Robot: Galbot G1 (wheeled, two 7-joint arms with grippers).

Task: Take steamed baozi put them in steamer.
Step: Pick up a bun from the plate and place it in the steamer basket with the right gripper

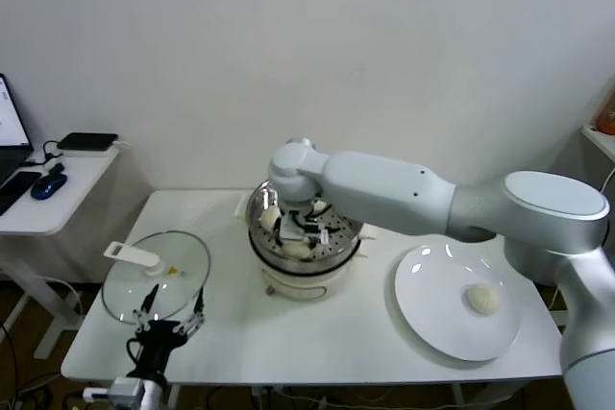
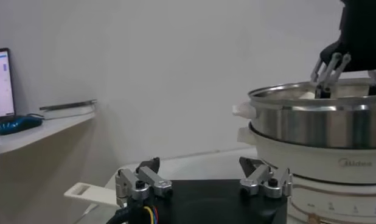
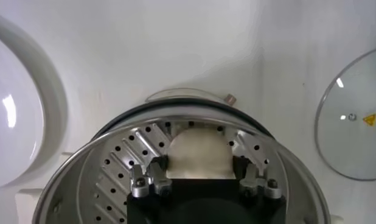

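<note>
"Midea" is printed on the steamer [image 2: 334, 146] base, mid-bench. The right gripper [image 3: 200, 176] holds a round bun [image 3: 199, 153] over its tray; the left gripper [image 2: 203, 182] waits wide, near-left.

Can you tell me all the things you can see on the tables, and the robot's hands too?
steamed baozi: one, cream-white, on the plate; at least two more in the steamer, one between the right gripper's fingers
steamer: one, shiny steel on white base, table middle
plate: one, white, robot's right
glass lid: one, clear, white handle, robot's left
side desk: one, white, holding a blue mouse
left gripper: open, over the lid's near edge
right gripper: inside the steamer, shut on a baozi
</note>
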